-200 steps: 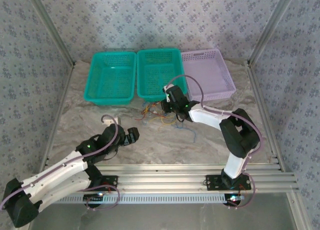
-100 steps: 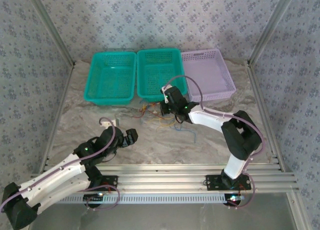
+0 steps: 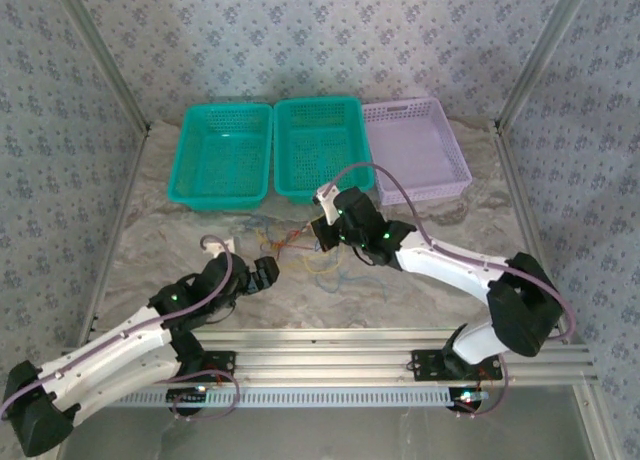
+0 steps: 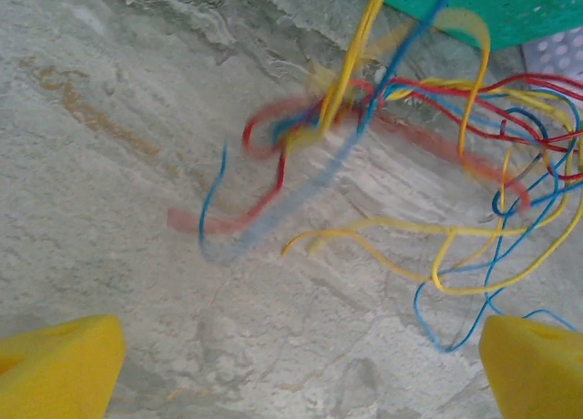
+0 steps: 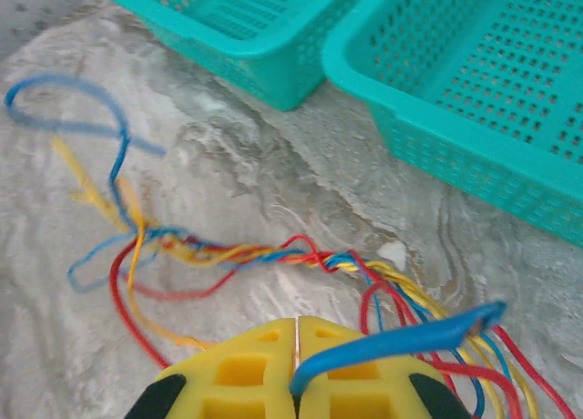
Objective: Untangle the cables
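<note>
Clamps the right hand (image 5: pixel 296 335) on one blue cable (image 5: pixel 401 339) toward the surface's (image 3: pixel 430 280) far edge, just before the middle teal basket (image 3: pixel 312 192), probably to draw it from the twisted red, yellow and blue cables (image 5: pixel 273 252); holds the left hand (image 4: pixel 296 364) spread wide nearby, likely to pin the rest.

We see three baskets in a row at the back of the table (image 3: pixel 420 280): the left basket (image 3: pixel 218 202), the middle basket (image 3: pixel 300 194) just beside it on its right, and the right basket (image 3: pixel 425 192) beside that; the cables (image 3: pixel 300 245) lie tangled on the table in front of the left and middle baskets (in the right wrist view a twisted stretch (image 5: pixel 273 252) runs before the gap between those two); the right gripper (image 3: pixel 322 235) sits over the tangle; the left gripper (image 3: pixel 265 272) lies nearer us, at the tangle's front left, with the strands (image 4: pixel 310 127) ahead of it.
</note>
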